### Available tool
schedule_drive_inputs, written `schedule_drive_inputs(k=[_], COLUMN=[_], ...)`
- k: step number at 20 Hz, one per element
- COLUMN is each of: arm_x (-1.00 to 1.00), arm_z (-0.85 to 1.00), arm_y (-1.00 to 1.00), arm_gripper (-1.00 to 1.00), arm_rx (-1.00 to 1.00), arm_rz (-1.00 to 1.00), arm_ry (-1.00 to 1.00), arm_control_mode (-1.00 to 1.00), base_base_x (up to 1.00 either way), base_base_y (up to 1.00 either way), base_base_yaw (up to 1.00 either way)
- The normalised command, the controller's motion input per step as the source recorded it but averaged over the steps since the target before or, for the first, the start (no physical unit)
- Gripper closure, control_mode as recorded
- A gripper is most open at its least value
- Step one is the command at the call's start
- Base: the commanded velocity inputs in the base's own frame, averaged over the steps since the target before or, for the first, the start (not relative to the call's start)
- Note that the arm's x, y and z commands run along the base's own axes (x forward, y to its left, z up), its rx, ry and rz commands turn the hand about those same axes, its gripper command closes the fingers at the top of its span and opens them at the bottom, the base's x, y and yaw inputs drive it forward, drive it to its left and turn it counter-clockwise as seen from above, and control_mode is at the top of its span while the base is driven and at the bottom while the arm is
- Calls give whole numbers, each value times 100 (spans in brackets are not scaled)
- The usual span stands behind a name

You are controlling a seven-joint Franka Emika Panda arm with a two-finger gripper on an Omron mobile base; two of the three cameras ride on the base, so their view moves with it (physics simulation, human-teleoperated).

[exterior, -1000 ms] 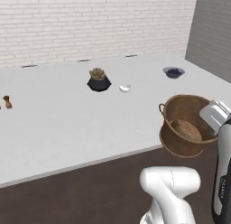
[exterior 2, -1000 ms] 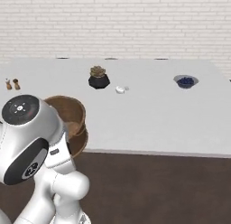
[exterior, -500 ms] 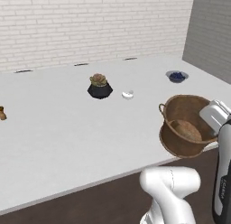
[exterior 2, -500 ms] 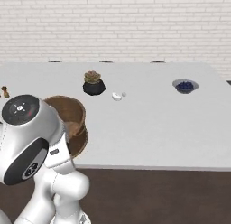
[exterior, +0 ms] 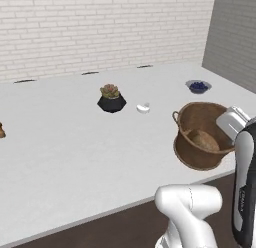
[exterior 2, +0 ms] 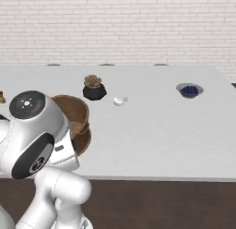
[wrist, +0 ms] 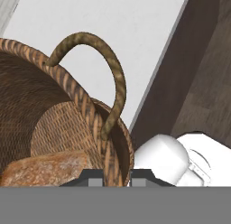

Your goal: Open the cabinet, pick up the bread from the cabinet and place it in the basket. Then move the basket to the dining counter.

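A: Listing the setting first. Item: dining counter point(exterior: 65, 157), very wide, plain white, white front edge, dark floor below. White brick wall behind; a grey wall at the far right in the left base view.

B: Objects on it, placed from the claw?

A: Beyond the claw, toward the brick wall: black plant pot point(exterior: 111, 102) holding a succulent; just beside that, a small white piece point(exterior: 143, 108); farther off, a small bowl point(exterior: 198, 86) with dark blue contents. A small brown item point(exterior: 2, 130) sits at the edge of the left base view, well apart from the claw.

B: The task's thing?

A: Item: basket point(exterior: 201, 137), round, brown, woven, slightly tapered, loop handles at the rim. It is tilted and held up at the counter's near edge, its rim wall between the claw point(wrist: 117, 175) fingers. The claw is narrow, clamped on that rim just beside one loop handle point(wrist: 101, 74). The bread point(exterior: 204, 140), golden-brown, lies inside on the basket's bottom, just below the claw.

B: Differences between views?

A: The hand view gives the weave, the twisted handle and the bread's crust close up. The left base view gives the whole basket and its tilt. In the right base view the arm covers most of the basket.
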Motion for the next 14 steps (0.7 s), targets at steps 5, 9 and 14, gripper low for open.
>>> schedule_drive_inputs(k=[5,9,14], arm_x=[91,100,99], arm_z=[0,-2,-28], arm_y=[3,12,13], arm_gripper=[100,100,100], arm_rx=[0,0,0], arm_rz=[0,0,0], arm_ry=[0,0,1], arm_control_mode=[-100,-100,-100], base_base_x=[0,0,0], base_base_y=[0,0,0], base_base_yaw=[0,0,0])
